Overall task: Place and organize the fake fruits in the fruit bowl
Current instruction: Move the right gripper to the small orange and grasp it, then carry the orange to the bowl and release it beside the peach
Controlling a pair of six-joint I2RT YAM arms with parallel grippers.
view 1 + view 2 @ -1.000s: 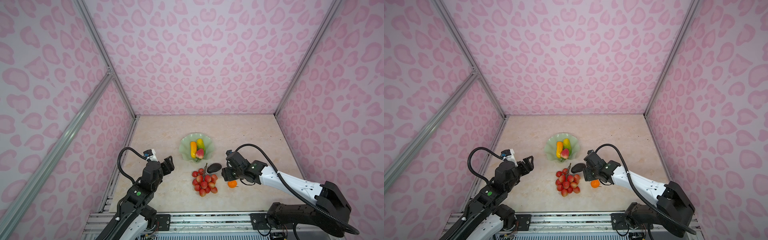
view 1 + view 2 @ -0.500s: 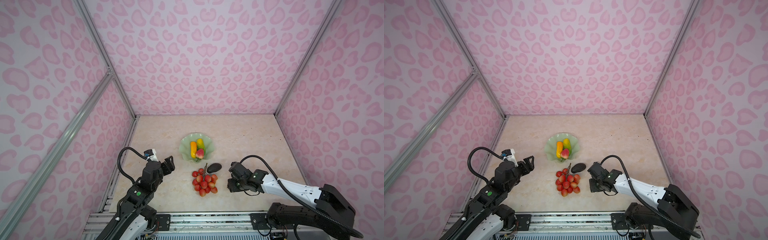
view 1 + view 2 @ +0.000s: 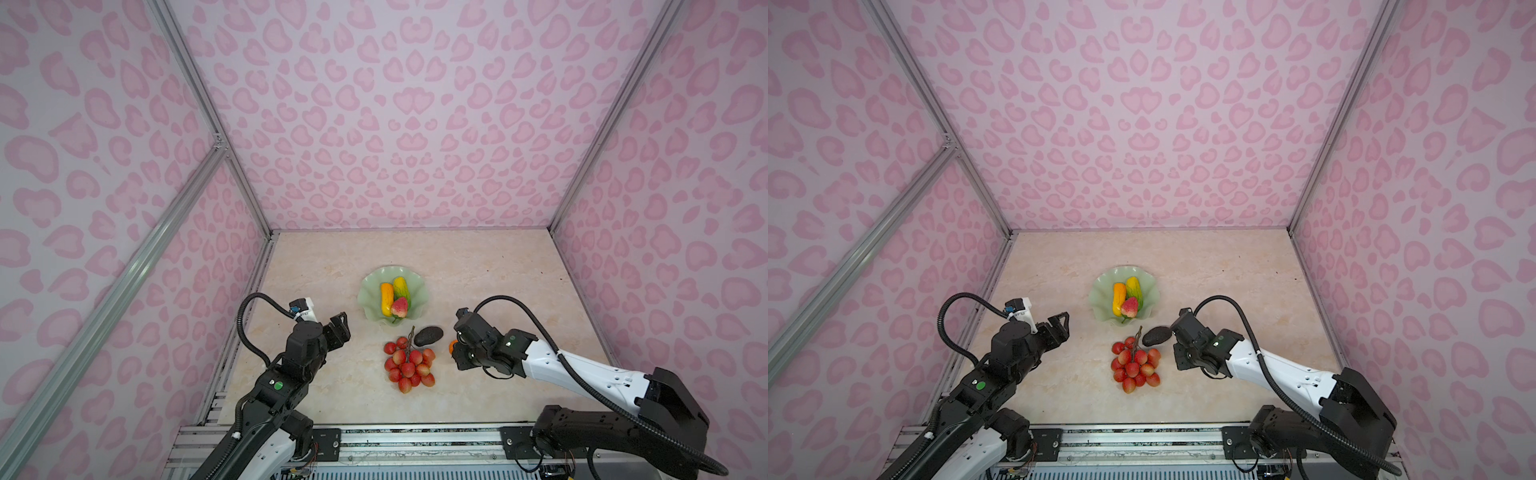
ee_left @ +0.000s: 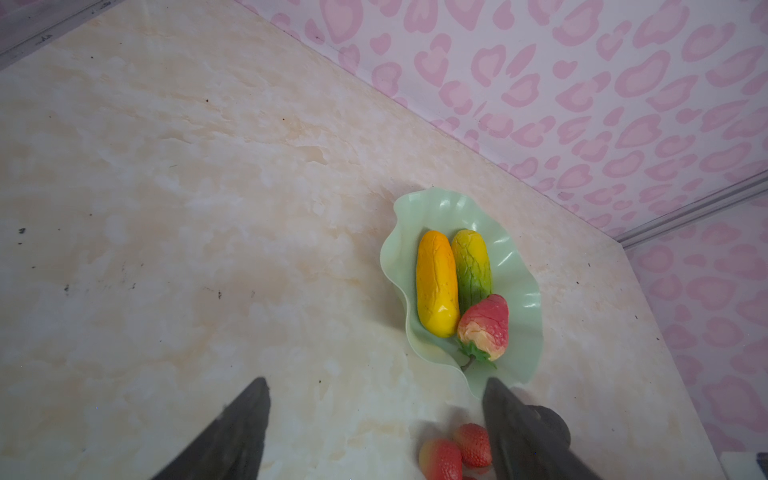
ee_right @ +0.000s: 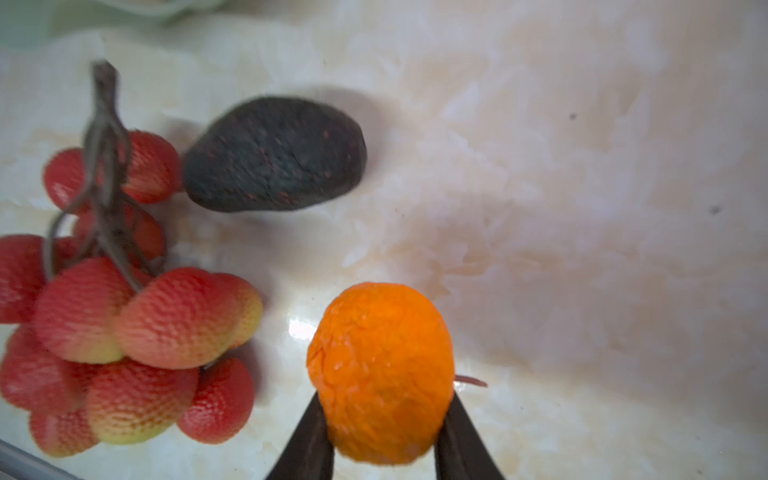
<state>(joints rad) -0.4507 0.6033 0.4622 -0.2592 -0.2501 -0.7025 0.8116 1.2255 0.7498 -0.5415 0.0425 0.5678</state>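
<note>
The pale green fruit bowl [image 3: 370, 286] [image 4: 415, 203] holds a yellow-orange oblong [image 3: 386, 298], a yellow-green oblong [image 3: 401, 286] and a pink-red peach-like piece [image 3: 399, 307]. In front of it on the table lie the dark avocado [image 3: 428, 336] [image 5: 274, 153] and the bunch of red berries [image 3: 409, 365] [image 5: 124, 324]. My right gripper [image 3: 455, 347] [image 5: 384, 399] is shut on the small orange [image 5: 380, 365], just right of the avocado. My left gripper [image 3: 340, 328] [image 4: 376, 386] hangs open and empty, left of the bowl and berries.
Pink patterned walls close in the marble tabletop [image 3: 498, 270] at the back and on both sides. A metal rail [image 3: 415, 434] runs along the front edge. The right arm's black cable [image 3: 511, 303] loops above the table behind its wrist.
My right gripper dropped over the small orange, closed on it and now holds it nearer the avocado. The left arm has not moved.
</note>
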